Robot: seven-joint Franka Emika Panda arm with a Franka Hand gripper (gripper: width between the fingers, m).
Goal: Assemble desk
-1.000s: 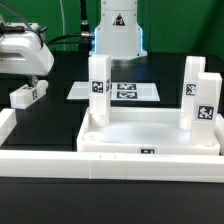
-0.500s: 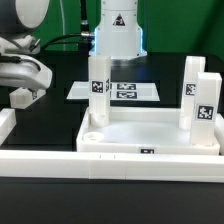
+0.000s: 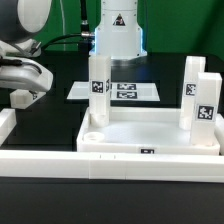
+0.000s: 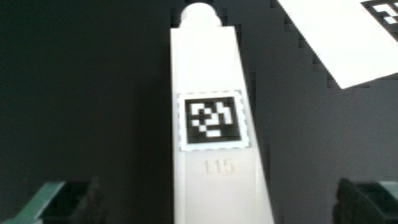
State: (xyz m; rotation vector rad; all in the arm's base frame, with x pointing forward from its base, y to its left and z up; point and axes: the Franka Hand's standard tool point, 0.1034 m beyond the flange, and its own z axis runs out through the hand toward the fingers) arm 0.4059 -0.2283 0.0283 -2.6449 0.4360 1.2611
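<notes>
Hovering over the loose leg at the exterior view's left, the tool has its jaws spread wide with nothing between them yet. In the wrist view the two fingertips stand on either side of the leg's tagged face, clear of it, so the arm looks lined up for a grasp across the leg's narrow width. The leg lies flat on the black desk, its rounded peg end pointing away from the fingers, probably so that the end stays free to enter a socket.

The desk top, the tray-like part, sits toward the exterior view's right with three legs already standing upright in its corners: one at the far corner on the view's left, two on the right. The near socket on the view's left is open, and that seems to be where this leg belongs. The marker board lies behind the tray, untouched.
</notes>
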